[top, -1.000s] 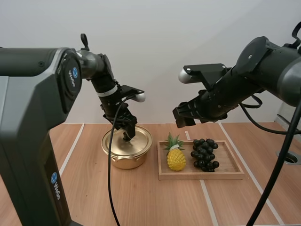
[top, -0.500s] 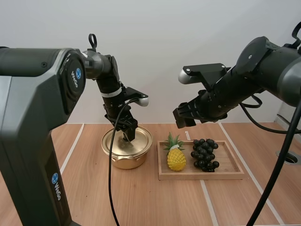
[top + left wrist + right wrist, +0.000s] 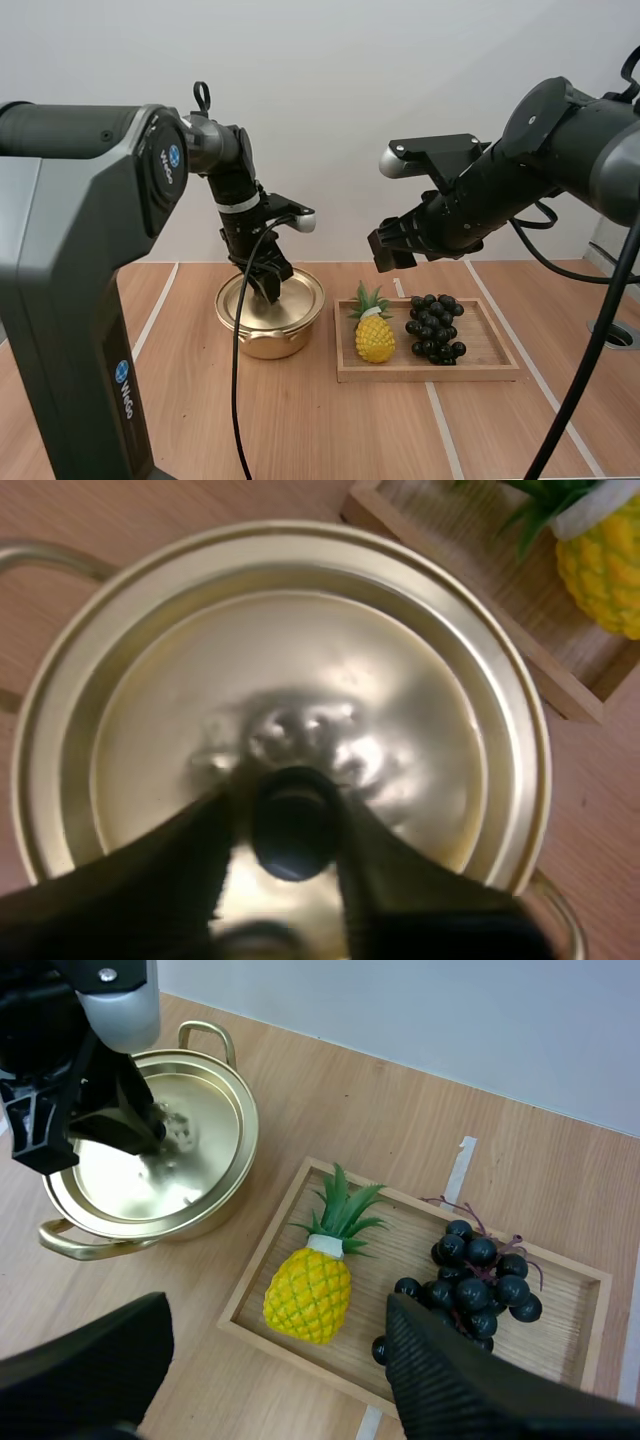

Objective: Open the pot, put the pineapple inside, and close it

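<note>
Pot: round gold metal pot (image 3: 262, 338) on the pale wooden table (image 3: 300, 420), its gold lid (image 3: 300, 670) seated.
Pineapple: yellow plastic pineapple (image 3: 308, 1295) lying in the shallow wooden tray (image 3: 430, 372) just beside the pot, next to a dark grape bunch (image 3: 435, 325).
Hold: left gripper (image 3: 268, 287) closing on the lid's black knob (image 3: 293, 820).
Free: right gripper (image 3: 392, 248) released, above the tray.
Risk: a shallow pinch could slip off the knob, or drag the pot.
Room: open table nearer the bases; tray edge close.

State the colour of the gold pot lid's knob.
Black round knob on the shiny gold lid; best in the left wrist view.
</note>
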Robot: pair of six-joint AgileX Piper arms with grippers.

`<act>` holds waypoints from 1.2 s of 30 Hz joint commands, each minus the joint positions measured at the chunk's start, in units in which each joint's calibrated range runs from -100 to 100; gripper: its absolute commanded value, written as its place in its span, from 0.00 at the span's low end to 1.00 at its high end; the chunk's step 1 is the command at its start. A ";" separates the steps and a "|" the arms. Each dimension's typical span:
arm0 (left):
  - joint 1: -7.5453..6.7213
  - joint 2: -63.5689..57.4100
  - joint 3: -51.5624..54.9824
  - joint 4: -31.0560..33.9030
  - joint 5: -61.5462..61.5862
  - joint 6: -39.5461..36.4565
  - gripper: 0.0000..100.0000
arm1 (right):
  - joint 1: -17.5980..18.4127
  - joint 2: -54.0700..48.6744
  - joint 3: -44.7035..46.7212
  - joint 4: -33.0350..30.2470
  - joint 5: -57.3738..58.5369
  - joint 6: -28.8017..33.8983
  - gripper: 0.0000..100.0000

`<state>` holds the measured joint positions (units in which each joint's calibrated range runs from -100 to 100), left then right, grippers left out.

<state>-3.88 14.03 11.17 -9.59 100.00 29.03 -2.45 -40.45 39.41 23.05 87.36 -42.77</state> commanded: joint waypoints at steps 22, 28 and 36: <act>-0.18 -9.85 -20.67 -0.08 0.00 -3.62 0.00 | 0.04 -0.36 -0.54 0.23 -1.61 -2.03 1.00; -0.18 -16.90 -33.19 -0.88 0.00 -3.97 0.00 | 0.04 -0.36 -0.54 0.23 -1.61 -2.03 1.00; -0.18 -26.71 -49.15 -4.97 -13.18 -4.08 0.00 | 0.04 -0.36 -0.54 0.23 -1.61 -2.03 1.00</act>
<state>-3.97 -10.01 -34.42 -12.27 95.46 25.56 -2.45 -40.45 39.41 23.05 86.45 -44.45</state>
